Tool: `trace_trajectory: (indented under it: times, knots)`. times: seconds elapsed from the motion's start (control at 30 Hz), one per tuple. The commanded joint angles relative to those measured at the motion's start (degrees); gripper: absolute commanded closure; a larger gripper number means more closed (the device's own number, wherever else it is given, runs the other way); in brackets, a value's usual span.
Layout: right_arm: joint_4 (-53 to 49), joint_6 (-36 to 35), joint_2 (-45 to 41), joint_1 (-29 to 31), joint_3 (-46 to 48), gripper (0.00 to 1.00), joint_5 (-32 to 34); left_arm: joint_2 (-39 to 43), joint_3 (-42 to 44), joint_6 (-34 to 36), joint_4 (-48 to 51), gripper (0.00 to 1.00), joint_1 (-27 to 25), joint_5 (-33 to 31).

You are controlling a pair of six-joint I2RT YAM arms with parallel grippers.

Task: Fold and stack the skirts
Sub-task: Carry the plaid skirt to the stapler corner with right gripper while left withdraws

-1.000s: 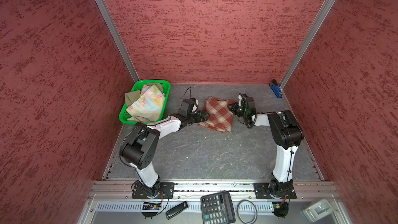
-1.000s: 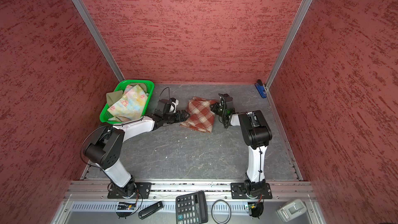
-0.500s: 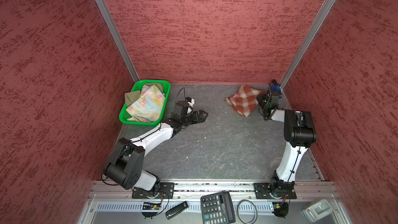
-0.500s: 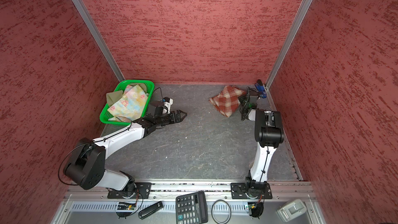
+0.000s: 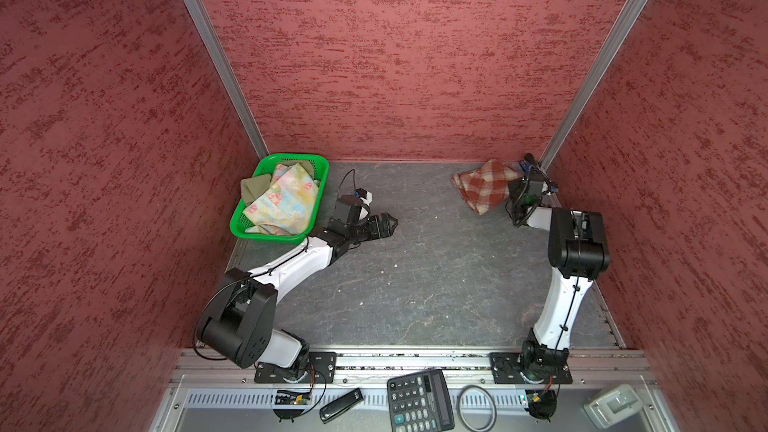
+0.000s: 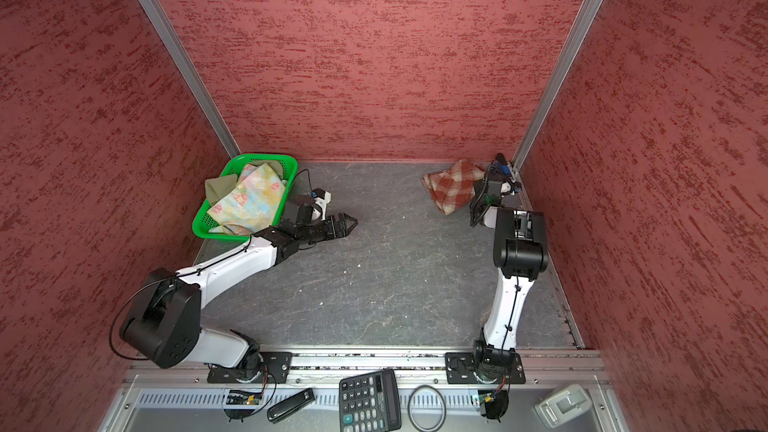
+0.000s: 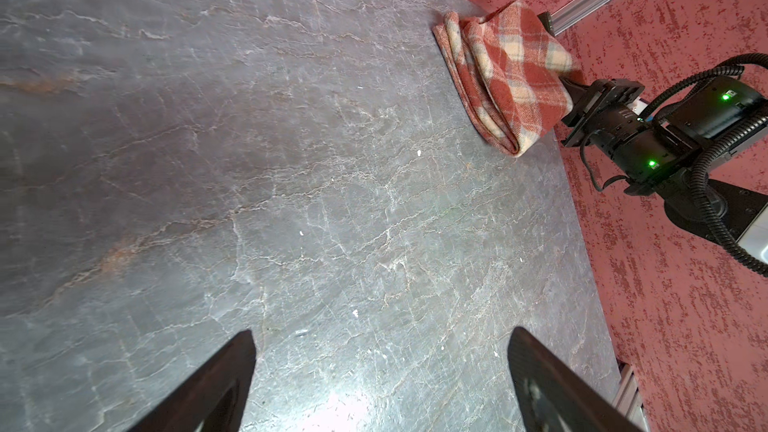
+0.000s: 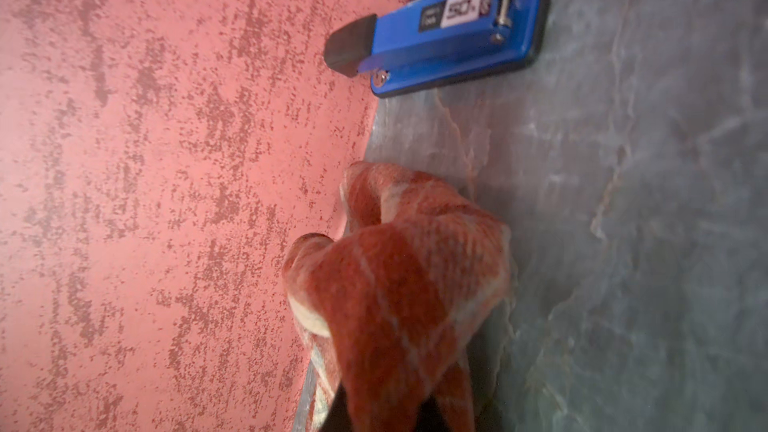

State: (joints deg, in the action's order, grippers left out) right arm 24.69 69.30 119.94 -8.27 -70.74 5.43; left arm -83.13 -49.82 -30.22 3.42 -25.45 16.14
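The red-brown and cream plaid skirt [image 5: 484, 187] [image 6: 453, 191] [image 7: 515, 76] lies folded on the grey floor in the far right corner, by the wall. My right gripper [image 5: 512, 188] [image 8: 382, 413] is shut on its edge, and the bunched cloth [image 8: 395, 284] hides the fingertips. The pastel floral skirt [image 5: 284, 201] [image 6: 249, 199] lies crumpled in the green basket [image 5: 266, 235] [image 6: 220, 235], over the olive skirt [image 5: 253, 187] [image 6: 218, 189]. My left gripper [image 5: 388, 224] [image 6: 351, 224] [image 7: 380, 332] hovers open and empty over bare floor, just right of the basket.
A blue stapler-like device [image 8: 440, 31] [image 5: 525, 166] sits in the far right corner beyond the plaid skirt. Red walls close in three sides. A calculator [image 5: 419, 401], a ring [image 5: 476, 407] and small gadgets lie on the front ledge.
My right gripper has dragged the plaid skirt from the middle of the floor to the far right corner. The left gripper, earlier at the skirt's left edge, stays behind near the basket.
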Motion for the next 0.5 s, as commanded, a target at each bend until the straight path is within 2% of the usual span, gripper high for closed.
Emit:
trace_trajectory:
  times: [0.0,0.27,0.47]
  knots:
    - [-0.4,9.1,-0.9,1.0,1.5,1.00,5.5,0.6,-0.1,-0.8,-0.3,0.05,0.2,-0.7]
    - [-7.2,19.8,0.0,5.0,-0.9,1.00,13.1,1.1,-0.5,-1.2,0.3,0.05,0.6,-1.0]
    - [-13.8,23.5,0.5,6.5,-3.6,1.00,17.1,1.8,0.4,-1.2,0.5,0.05,1.6,-0.8]
